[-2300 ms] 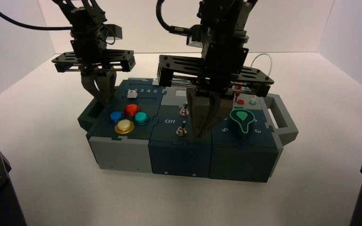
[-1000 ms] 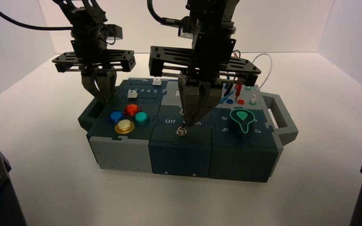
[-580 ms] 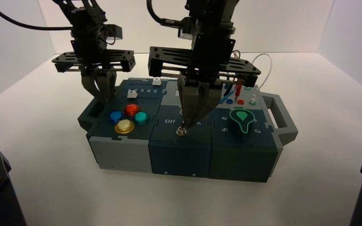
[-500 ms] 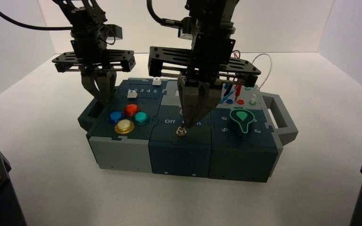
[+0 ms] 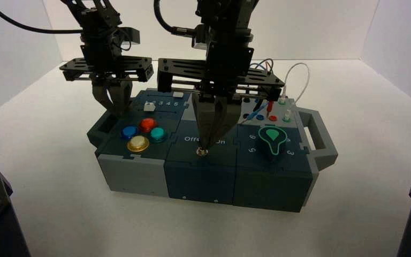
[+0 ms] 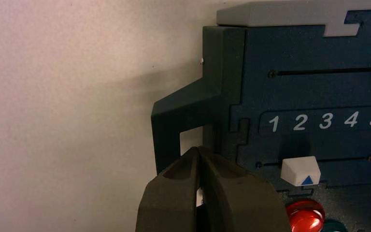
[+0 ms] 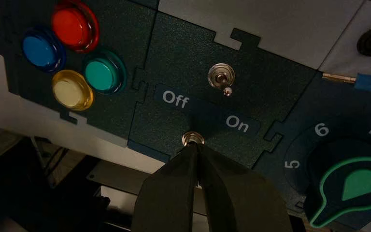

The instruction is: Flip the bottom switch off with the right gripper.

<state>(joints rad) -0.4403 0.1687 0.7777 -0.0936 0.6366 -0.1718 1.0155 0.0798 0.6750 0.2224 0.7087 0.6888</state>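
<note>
The bottom switch point(image 5: 202, 152) is a small silver toggle on the box's dark blue middle panel, below the white "Off" and "On" lettering. In the right wrist view only its round metal collar point(image 7: 192, 138) shows; the lever is hidden behind my fingertips. My right gripper point(image 5: 203, 145) points straight down, its fingers closed together with the tips right on the switch, as the right wrist view point(image 7: 195, 146) shows. My left gripper point(image 5: 115, 110) is shut and empty, hanging over the box's back left corner by the handle point(image 6: 174, 121).
The like top toggle point(image 7: 221, 77) stands just behind. The red point(image 5: 147, 124), blue point(image 5: 128, 132), teal point(image 5: 157, 134) and yellow point(image 5: 138, 143) buttons are to the left, and the green knob point(image 5: 272, 140) to the right. The wires point(image 5: 257, 110) are at the back right. A white slider cap point(image 6: 300, 171) is near the left gripper.
My right gripper has moved left from beside the switch onto it and kept pushing left. The box has slid slightly left with it. The left arm has not moved.
</note>
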